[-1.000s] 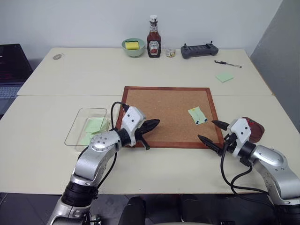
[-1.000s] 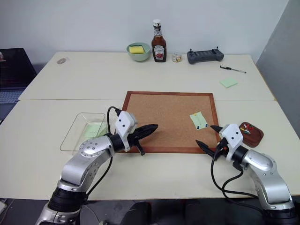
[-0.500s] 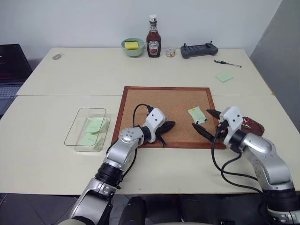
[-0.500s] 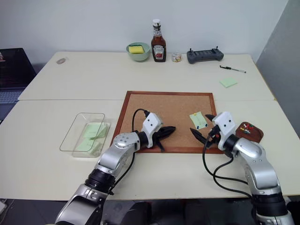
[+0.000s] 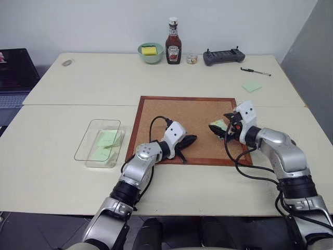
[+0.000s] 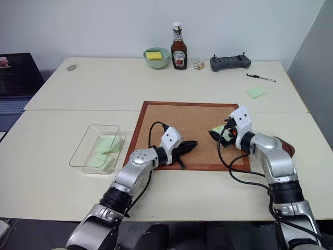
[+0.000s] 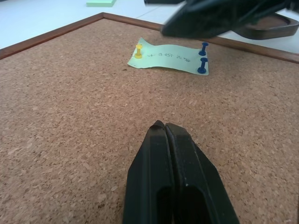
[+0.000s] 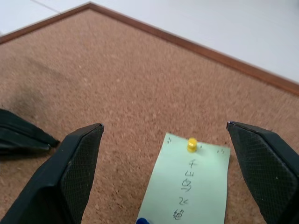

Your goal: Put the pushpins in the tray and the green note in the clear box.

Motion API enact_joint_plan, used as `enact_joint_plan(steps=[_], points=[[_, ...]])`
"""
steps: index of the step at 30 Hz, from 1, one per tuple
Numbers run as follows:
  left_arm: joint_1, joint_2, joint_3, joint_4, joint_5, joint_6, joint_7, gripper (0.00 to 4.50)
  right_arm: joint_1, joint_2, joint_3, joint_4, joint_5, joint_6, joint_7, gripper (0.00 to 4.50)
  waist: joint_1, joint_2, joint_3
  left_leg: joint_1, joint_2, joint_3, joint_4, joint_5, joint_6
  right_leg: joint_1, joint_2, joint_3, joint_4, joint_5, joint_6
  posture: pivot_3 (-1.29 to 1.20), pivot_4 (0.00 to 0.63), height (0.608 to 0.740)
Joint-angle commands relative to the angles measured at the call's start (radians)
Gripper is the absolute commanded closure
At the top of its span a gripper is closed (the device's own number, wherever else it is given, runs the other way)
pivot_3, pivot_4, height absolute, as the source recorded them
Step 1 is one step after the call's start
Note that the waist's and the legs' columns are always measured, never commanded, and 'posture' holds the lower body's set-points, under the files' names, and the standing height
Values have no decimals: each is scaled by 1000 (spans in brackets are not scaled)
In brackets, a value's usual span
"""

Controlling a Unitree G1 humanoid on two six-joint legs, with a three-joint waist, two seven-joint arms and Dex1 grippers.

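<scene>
Green note [image 8: 191,189] is lying pinned on the corkboard [image 5: 171,117] — right gripper [image 8: 168,168] hovering spread wide over it, left gripper [image 7: 164,128] resting closed, empty.

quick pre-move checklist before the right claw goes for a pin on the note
1. Right claw open, straddling the pale green paper note: ok.
2. Yellow pushpin in view between its fingers: ok.
3. Two blue pushpins out of the note: not ok.
4. Left claw shut, on the wood-framed corkboard, short of the note: ok.
5. Dark reddish-brown tray reachable: cannot tell.
6. Clear plastic box has room: ok.
</scene>
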Motion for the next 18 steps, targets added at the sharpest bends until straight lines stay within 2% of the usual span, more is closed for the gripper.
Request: enact_joint_plan(steps=[1, 5, 12, 18], points=[[32, -10, -14, -12, 13, 24, -2, 4500, -54, 2, 7, 54, -24, -18, 13, 747, 0, 0, 0, 0, 0, 0, 0, 0, 0, 0, 0, 0, 0, 0, 0, 0, 150, 740], [37, -9, -11, -26, 13, 33, -5, 4500, -85, 17, 13, 121, -43, -40, 7, 1476, -2, 0, 0, 0, 0, 0, 0, 0, 0, 0, 0, 0, 0, 0, 0, 0, 150, 740], [38, -7, -7, -37, 18, 38, -9, 4500, -122, 46, 20, 205, -80, -80, -1, 3167, -3, 0, 0, 0, 0, 0, 0, 0, 0, 0, 0, 0, 0, 0, 0, 0, 150, 740], [42, -6, -6, -44, 20, 43, -7, 4500, -140, 55, 9, 238, -101, -115, -10, 4302, -3, 0, 0, 0, 0, 0, 0, 0, 0, -1, 0, 0, 0, 0, 0, 0, 150, 740]])
